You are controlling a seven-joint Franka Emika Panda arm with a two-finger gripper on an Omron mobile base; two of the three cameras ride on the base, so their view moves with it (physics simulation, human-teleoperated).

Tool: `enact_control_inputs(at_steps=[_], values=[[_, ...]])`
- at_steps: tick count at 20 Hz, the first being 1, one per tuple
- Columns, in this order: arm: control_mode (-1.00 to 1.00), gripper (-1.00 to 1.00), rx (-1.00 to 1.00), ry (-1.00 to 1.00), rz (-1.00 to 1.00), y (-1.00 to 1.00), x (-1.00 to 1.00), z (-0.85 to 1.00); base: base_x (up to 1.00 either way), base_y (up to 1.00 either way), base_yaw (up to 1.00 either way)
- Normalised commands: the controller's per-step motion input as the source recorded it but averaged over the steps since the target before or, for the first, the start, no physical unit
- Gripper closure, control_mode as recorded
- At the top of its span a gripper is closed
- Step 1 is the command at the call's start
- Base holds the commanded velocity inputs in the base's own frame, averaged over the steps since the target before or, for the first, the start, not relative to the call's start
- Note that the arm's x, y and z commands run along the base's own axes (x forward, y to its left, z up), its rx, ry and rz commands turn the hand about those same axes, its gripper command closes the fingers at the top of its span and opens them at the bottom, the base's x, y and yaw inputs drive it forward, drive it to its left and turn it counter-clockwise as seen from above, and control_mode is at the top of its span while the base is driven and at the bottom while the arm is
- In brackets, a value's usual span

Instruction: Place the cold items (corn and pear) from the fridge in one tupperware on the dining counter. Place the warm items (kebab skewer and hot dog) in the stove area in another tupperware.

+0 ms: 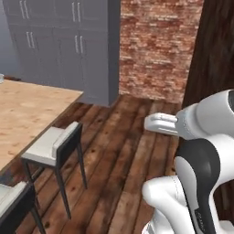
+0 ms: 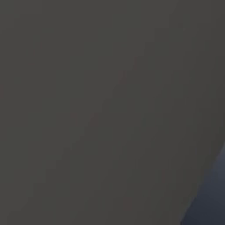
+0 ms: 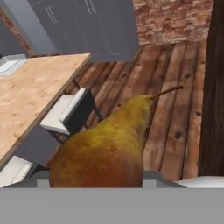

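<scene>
gripper [image 3: 98,183]: pinching pear [image 3: 105,148] | pear: held in the air above the floor, apart from counter [image 3: 35,92] | done: pear fetched | left: pear into tupperware [image 3: 11,64]; corn, kebab, hot dog status unseen

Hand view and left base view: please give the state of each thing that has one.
Yellow-brown pear with thin stem: held in the gripper, off the floor, stem pointing away.
Clear tupperware on the light wood dining counter: open, nothing visible inside.
Grey cabinet doors: closed.
Pale cushioned stool: upright, unoccupied.
</scene>
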Motion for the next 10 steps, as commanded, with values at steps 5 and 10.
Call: enact_control_inputs(at_steps=[5, 10], values=[[1.00, 1.00, 0.00, 0.00, 0.00, 0.00, 0.00, 0.00, 0.99, -0.87, 0.48], [1.00, 1.00, 0.00, 0.00, 0.00, 0.00, 0.00, 0.00, 0.98, -0.87, 0.47]])
